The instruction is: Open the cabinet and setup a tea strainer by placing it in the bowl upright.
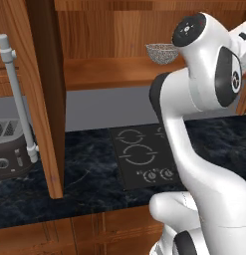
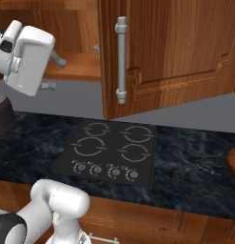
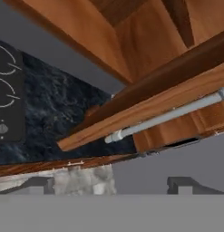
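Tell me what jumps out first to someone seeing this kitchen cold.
The white robot arm dominates, rising in front of the open cabinet, whose doors stand open on both sides. On the wooden shelf sits the small mesh tea strainer, just beside the arm's upper joint. Below, a black four-ring cooktop lies flush in the dark marbled counter.

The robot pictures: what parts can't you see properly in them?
- Tea strainer on the cabinet shelf: left base view, its right side is hidden behind the arm.
- Toaster: left base view, cut off by the left edge and partly behind the open door.
- Brown object on the counter: right base view, cut off by the right edge, too little shows to name it.
- Gripper: hand view, blurred fingertips.
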Available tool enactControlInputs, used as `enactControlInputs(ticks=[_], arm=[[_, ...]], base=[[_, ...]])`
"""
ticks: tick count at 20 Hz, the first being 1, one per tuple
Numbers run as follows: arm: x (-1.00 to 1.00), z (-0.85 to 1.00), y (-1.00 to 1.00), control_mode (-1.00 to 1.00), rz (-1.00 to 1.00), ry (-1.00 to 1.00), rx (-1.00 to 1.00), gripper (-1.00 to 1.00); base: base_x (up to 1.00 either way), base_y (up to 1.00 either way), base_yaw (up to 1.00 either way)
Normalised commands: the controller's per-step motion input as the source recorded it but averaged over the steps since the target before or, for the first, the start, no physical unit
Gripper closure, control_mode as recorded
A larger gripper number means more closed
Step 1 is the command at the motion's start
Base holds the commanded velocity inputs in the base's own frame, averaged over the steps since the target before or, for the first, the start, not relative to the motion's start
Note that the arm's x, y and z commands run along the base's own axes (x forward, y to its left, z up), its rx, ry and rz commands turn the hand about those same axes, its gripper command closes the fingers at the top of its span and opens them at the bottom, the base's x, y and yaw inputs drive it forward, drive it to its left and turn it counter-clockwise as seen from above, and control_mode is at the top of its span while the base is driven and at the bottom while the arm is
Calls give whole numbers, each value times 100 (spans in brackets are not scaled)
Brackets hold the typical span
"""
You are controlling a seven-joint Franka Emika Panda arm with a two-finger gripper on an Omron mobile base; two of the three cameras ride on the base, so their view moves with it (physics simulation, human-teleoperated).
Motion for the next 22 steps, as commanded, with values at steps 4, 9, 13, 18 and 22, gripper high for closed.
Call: enactControlInputs(ticks=[4,9,13,18,22], arm=[[72,-43,0,-100,0,37,-14,-100],[73,-34,-6,-100,0,31,-13,-100],[39,-3,-39,-100,0,22,-4,-100],[2,0,-59,-100,0,17,0,-100],[0,0,-74,-100,0,10,0,-100]], base=[[0,0,0],[0,0,0],[0,0,0],[0,0,0],[0,0,0]])
